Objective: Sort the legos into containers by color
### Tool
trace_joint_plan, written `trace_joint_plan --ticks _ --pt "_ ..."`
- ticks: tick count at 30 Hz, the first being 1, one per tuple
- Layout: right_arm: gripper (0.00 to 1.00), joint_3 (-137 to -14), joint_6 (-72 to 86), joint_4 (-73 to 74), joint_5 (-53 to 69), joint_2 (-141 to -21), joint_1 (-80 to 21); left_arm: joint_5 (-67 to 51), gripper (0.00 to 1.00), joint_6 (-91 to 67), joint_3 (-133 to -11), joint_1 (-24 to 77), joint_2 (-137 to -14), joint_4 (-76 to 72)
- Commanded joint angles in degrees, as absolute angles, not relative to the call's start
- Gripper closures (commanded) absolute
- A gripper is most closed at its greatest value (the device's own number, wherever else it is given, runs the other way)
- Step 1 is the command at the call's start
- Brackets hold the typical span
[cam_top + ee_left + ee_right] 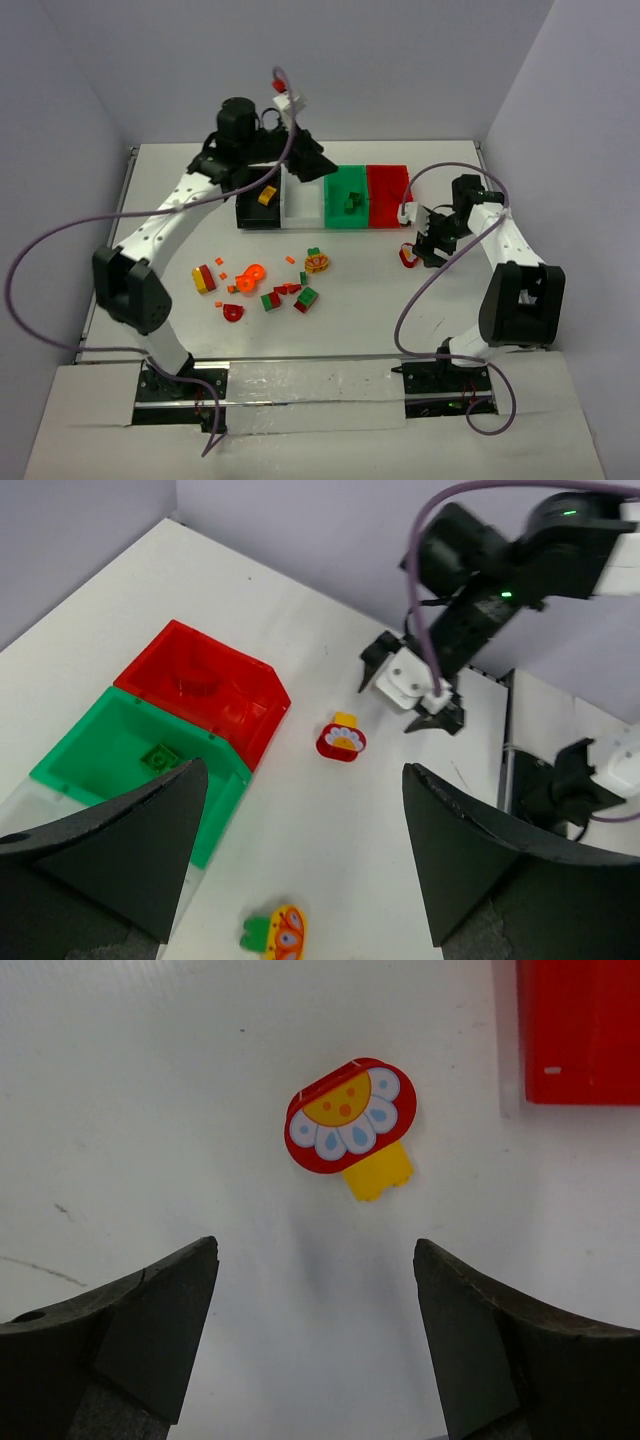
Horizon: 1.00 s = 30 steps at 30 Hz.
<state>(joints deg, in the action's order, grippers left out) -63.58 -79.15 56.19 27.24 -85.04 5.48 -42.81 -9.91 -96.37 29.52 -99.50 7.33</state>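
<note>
right hand [315, 1250] hangs wide open and empty, with the red flower lego [350, 1125] lying on the desk [150, 1080] just ahead of it, roughly centred

Overhead, two wrist views (table [360, 300] shared)

Four bins [386, 200] in a row, legos [249, 272] scattered before them

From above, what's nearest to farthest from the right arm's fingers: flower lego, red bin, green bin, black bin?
1. Red-and-yellow plastic flower lego, loose on the right.
2. Red rectangular plastic bin, row's right end.
3. Green rectangular plastic bin, beside it.
4. Black rectangular plastic bin, row's left end.
</note>
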Motion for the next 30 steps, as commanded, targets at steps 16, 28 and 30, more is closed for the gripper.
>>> trace_joint_plan --ticks 16,28,30 --pt "0.15 -63.09 -93.59 44.62 23.51 -98.14 2.42 -51.99 0.12 -12.07 -84.99 19.79 -89.11 12.17" --pt "0.53 -61.36 -92.64 43.86 24.18 -99.14 0.26 -50.54 0.16 -11.17 -82.73 18.63 -88.61 12.91" --pt "0.62 -60.86 -91.96 44.18 24.00 -98.33 0.26 -49.78 0.18 -11.16 -81.69 18.55 -87.76 12.92"
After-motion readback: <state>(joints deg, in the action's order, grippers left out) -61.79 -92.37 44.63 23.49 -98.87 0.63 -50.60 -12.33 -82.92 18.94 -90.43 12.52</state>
